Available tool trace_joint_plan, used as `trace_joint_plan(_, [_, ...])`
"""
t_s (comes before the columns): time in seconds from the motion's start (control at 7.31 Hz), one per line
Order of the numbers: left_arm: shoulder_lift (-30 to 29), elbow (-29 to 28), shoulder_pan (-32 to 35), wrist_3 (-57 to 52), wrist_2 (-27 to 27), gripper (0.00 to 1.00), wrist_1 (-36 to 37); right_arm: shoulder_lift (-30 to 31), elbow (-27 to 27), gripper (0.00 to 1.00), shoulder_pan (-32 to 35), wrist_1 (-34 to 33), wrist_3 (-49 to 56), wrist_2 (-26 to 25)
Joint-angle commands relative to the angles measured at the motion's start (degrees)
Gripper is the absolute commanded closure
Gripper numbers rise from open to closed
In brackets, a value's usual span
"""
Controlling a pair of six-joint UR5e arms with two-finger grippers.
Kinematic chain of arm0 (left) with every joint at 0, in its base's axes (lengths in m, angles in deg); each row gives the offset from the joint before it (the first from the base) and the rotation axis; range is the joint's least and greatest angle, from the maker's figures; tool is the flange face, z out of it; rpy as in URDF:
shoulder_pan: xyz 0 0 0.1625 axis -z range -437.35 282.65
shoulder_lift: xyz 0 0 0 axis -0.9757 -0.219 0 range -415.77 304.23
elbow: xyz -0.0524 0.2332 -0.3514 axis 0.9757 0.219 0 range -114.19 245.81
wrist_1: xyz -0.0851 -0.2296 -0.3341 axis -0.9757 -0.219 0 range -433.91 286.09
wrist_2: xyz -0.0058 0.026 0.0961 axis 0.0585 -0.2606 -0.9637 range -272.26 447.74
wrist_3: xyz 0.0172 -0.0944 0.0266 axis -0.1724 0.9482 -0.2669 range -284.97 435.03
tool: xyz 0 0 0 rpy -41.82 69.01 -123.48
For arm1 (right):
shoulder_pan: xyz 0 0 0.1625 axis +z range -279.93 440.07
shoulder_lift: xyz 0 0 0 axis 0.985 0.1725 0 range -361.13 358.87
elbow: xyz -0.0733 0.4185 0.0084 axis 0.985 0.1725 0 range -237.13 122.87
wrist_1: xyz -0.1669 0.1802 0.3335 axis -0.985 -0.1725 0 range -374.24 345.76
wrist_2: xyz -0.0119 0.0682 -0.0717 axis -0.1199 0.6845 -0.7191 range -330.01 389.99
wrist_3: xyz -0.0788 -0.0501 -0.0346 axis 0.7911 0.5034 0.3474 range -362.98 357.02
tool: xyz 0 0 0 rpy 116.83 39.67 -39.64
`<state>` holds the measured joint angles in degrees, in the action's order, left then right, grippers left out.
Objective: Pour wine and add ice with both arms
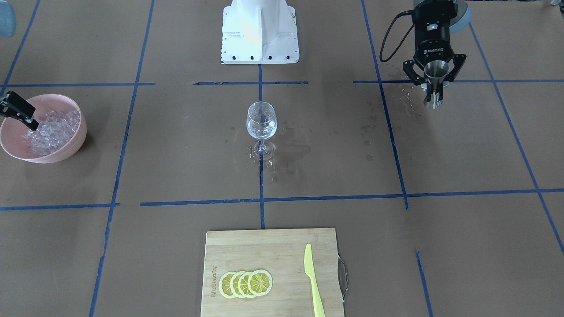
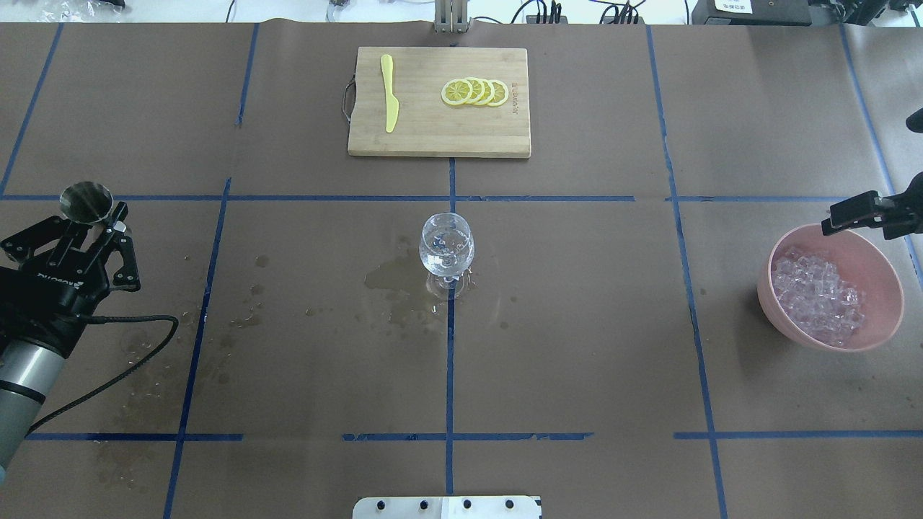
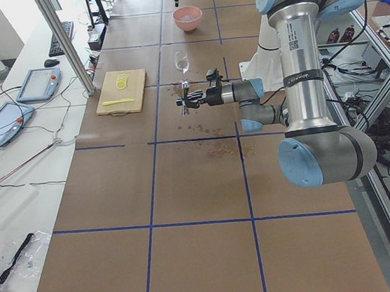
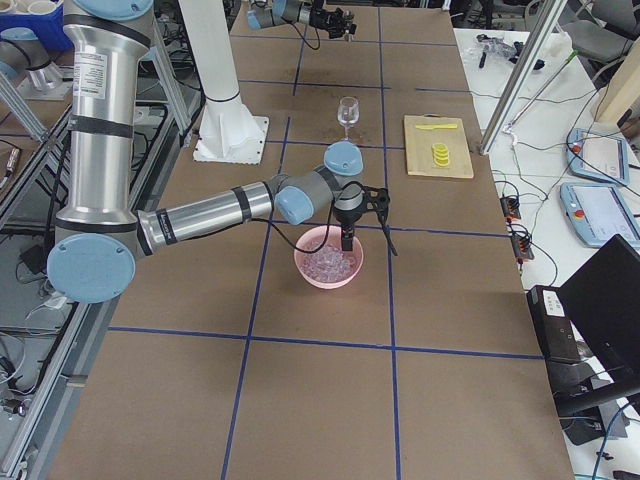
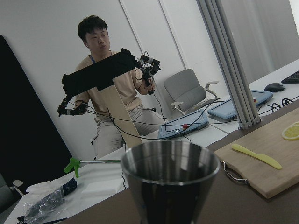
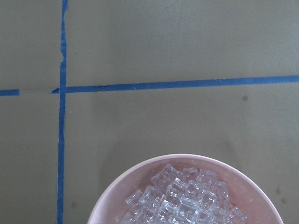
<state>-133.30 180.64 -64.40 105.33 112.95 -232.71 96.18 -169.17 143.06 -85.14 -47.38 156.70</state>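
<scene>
From across the desk, the left claw (image 1: 434, 80) is clamped on an upright steel jigger (image 1: 434, 100), well apart from the wine glass (image 1: 261, 124), which stands mid-desk among wet patches (image 1: 293, 147). Something clear glints in the glass, but I cannot tell if it is wine. One finger of the right claw (image 1: 17, 111) dips toward the ice (image 1: 53, 130) in the pink bowl (image 1: 78, 141). Overhead, more drips spot the desk beside the jigger. From the right side, the right claw looks spread apart and empty, just above the bowl. The left wrist view shows the jigger's dark mouth, its contents hidden. The right wrist view shows heaped cubes below. The long carry away from the glass could slosh more liquid out. The narrow-stemmed glass may tip if nudged, and slick cubes may slip from the claw or splash if dropped from high.
</scene>
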Motion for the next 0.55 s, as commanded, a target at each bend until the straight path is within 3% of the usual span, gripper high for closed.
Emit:
trace_joint_plan(0.0, [0.5, -0.2, 0.6, 0.0, 0.1, 1.00, -1.2, 3.3, 0.1, 0.00, -6.8, 4.3, -5.1, -6.9])
trace_joint_plan(0.41, [0.4, -0.2, 0.7, 0.0, 0.4, 1.00, -1.2, 4.4, 0.8, 0.02, -9.8, 4.7, -5.5, -7.4])
